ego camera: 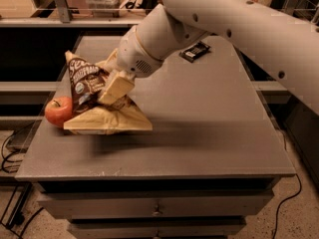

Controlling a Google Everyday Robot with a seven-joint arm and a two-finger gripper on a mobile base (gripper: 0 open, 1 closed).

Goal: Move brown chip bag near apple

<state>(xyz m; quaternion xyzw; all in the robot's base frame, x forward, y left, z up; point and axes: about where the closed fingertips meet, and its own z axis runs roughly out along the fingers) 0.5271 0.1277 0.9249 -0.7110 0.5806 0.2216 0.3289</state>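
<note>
The brown chip bag (89, 91) is dark brown with white lettering and tan-yellow edges. It hangs tilted just above the left part of the grey table (199, 133). My gripper (112, 86) is opening at the bag's middle, with a pale finger (117, 87) pressed on its front. The apple (59, 111) is small and red-orange. It sits on the table at the left edge, right beside the bag's lower left corner, which partly covers it.
A small black wrapped bar (195, 51) lies at the back of the table, right of my arm (224, 24). Shelving and cables stand behind and left of the table. Drawers sit under the table's front edge.
</note>
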